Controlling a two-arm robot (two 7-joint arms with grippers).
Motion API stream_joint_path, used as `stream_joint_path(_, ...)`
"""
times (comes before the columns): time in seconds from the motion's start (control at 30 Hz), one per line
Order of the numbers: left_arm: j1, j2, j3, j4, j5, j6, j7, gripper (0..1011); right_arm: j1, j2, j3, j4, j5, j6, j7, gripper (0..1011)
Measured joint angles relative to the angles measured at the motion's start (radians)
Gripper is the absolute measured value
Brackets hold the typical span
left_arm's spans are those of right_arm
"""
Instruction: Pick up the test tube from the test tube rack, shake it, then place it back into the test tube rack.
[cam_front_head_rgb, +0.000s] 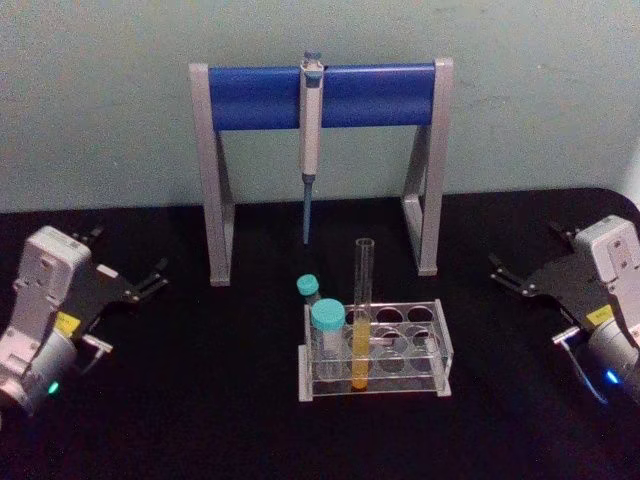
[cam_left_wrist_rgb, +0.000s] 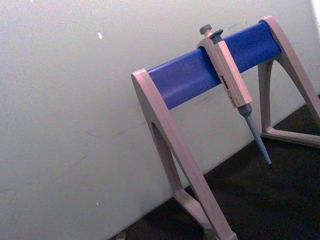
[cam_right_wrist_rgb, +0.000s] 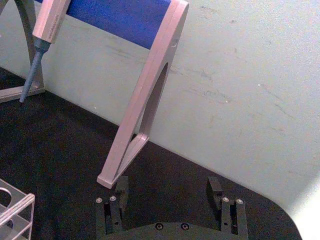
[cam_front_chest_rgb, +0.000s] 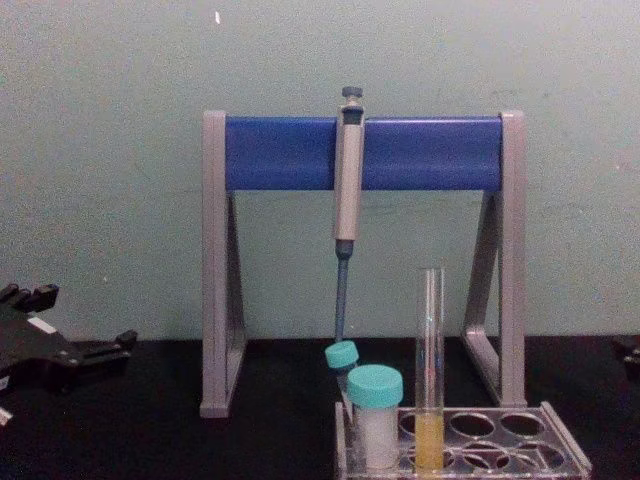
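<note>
The test tube (cam_front_head_rgb: 362, 312) stands upright in a front hole of the clear test tube rack (cam_front_head_rgb: 441, 349), with yellow-orange liquid in its lower part. From the side, the test tube (cam_front_chest_rgb: 430, 370) rises well above the rack (cam_front_chest_rgb: 560, 452). My left gripper (cam_front_head_rgb: 128, 254) rests open on the black table far to the left of the rack, also seen at the chest view's left edge (cam_front_chest_rgb: 75, 320). My right gripper (cam_front_head_rgb: 527, 250) lies open far to the right; its two fingers (cam_right_wrist_rgb: 121, 186) stand wide apart with nothing between them.
A grey-and-blue pipette stand (cam_front_head_rgb: 322, 97) spans the table behind the rack, with a grey pipette (cam_front_head_rgb: 310, 140) hanging from its bar. Two teal-capped vials (cam_front_head_rgb: 327, 318) sit in the rack's left holes beside the tube. A pale wall closes the back.
</note>
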Motion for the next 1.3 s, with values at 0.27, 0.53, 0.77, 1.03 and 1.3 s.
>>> stream_joint_path(0.27,0.0,0.0,0.0,0.0,0.0,0.0,0.0,1001,0.0,0.001,0.0,0.0,0.0,0.0,0.0,1000)
stream_joint_path(0.53,0.0,0.0,0.0,0.0,0.0,0.0,0.0,1001,0.0,0.001,0.0,0.0,0.0,0.0,0.0,1000)
stream_joint_path(0.77,0.0,0.0,0.0,0.0,0.0,0.0,0.0,1001,0.0,0.001,0.0,0.0,0.0,0.0,0.0,1000)
stream_joint_path(1.03,0.0,0.0,0.0,0.0,0.0,0.0,0.0,1001,0.0,0.001,0.0,0.0,0.0,0.0,0.0,1000)
stream_joint_path(1.3,0.0,0.0,0.0,0.0,0.0,0.0,0.0,1001,0.0,0.001,0.0,0.0,0.0,0.0,0.0,1000)
